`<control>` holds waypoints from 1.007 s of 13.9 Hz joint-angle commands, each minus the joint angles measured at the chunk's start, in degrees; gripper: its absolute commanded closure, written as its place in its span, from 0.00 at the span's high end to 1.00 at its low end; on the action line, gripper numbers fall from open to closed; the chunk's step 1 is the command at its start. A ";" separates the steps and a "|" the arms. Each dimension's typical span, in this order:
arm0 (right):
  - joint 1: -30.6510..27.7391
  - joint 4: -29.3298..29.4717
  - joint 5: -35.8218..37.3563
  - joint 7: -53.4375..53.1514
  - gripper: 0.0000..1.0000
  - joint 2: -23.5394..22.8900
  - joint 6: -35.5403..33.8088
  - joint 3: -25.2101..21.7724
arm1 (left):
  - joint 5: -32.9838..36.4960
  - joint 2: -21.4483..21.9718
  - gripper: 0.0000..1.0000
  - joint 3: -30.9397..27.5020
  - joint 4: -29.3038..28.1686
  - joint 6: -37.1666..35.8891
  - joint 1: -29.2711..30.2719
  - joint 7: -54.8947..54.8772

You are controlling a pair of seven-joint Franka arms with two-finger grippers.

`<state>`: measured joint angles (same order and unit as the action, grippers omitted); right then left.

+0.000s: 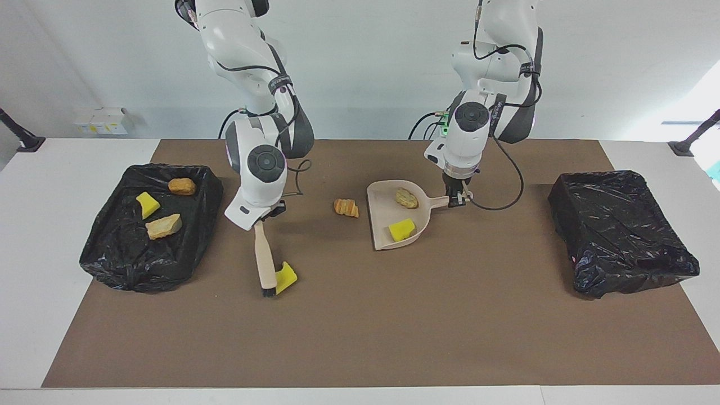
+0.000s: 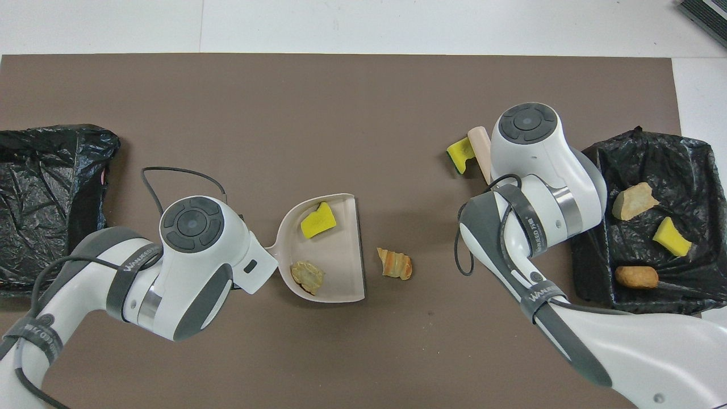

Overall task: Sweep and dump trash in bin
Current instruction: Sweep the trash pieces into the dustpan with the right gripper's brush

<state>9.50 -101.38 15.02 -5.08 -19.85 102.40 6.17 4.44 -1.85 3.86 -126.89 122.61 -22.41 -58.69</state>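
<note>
From my console, starting nearest the robots: my left gripper [image 1: 457,198] pinches the handle of the dustpan [image 1: 388,216], which lies on the brown mat [image 1: 360,337] with a tan lump [image 1: 406,198] and a yellow sponge wedge [image 1: 402,229] inside. Just off the pan's open edge, toward the right arm's end, a croissant-like lump [image 1: 346,207] lies loose on the mat.

In the overhead view, at about two o'clock from the pan, my right gripper [image 1: 272,215] is clamped on the brush [image 1: 263,261] handle — the bristles are down on the mat, touching a green-faced yellow sponge [image 1: 286,277], the piece farthest from the robots.

The bin at the right arm's end [image 1: 112,264] holds two tan lumps and a yellow wedge; the bin at the left arm's end [image 1: 619,242] — black-lined too — shows no pieces.
</note>
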 commanded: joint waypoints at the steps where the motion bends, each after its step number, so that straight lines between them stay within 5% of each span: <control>1: 0.43 0.23 -3.31 4.18 0.00 0.33 -0.80 1.81 | 1.27 1.94 0.00 -0.52 -2.75 -0.61 -0.97 6.80; 14: 9.82 -9.71 -30.02 -2.21 0.00 6.67 5.00 4.64 | 1.27 1.94 0.00 -0.34 -2.75 -0.61 -0.88 13.69</control>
<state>18.30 -108.82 -10.10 -6.63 -15.35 105.15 10.68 4.44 -1.15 4.07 -127.86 121.66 -22.88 -46.89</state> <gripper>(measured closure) 0.744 0.687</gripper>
